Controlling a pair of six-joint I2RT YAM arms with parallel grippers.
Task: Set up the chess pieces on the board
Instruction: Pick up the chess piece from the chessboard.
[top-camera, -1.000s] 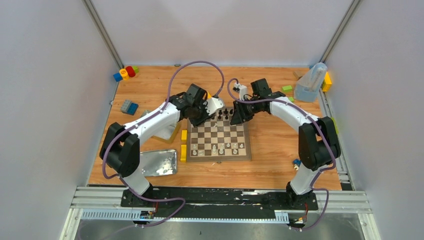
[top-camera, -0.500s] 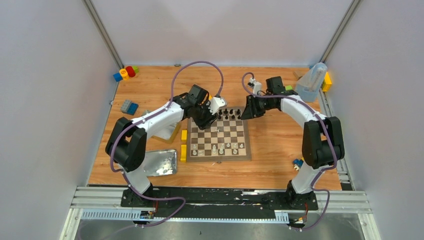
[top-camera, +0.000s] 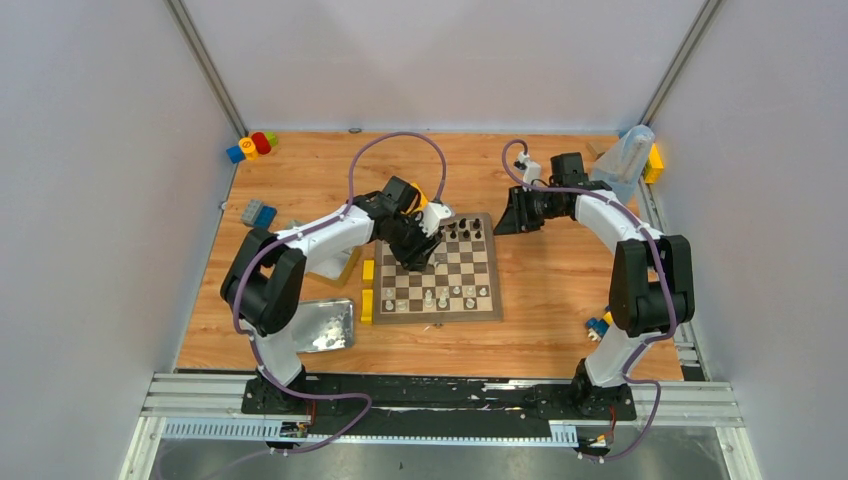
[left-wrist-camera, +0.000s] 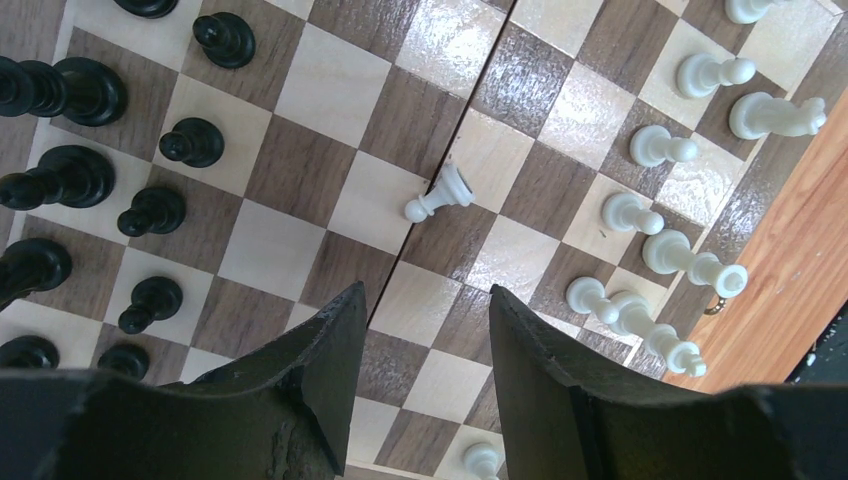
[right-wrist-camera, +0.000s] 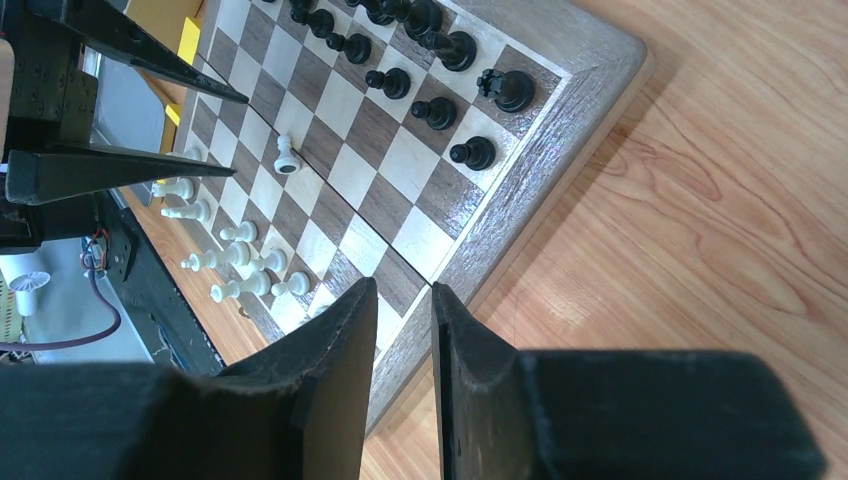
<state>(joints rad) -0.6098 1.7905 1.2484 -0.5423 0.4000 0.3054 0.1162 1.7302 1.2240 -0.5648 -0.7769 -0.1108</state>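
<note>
White pawn (left-wrist-camera: 440, 192) seen near middle of board (left-wrist-camera: 300, 90), lying on its side. Tiny, light, smooth, easily knocked; best pinched at thin neck. Left end effector (left-wrist-camera: 425, 300) held wide, empty, above board. Right end effector (right-wrist-camera: 403, 295) set narrow, empty.

The left white-and-black jointed arm (top-camera: 320, 235) rises from its base, folds at its black elbow and reaches forward and to the right, with the wrist bent so that the left black two-finger gripper (top-camera: 418, 255) points downward. Seen from its wrist, its fingers (left-wrist-camera: 330, 350) stand clearly apart, with nothing between them. The right white-and-black jointed arm (top-camera: 600, 215) stands taller and stretches leftward. At its tip the right black two-finger gripper (top-camera: 503, 226) is angled down, and its fingers (right-wrist-camera: 335, 350) leave only a narrow gap, which is also empty. The two grippers are well apart. A purple cable (top-camera: 395, 138) arches over the left wrist, and a second one runs along the right arm.
</note>
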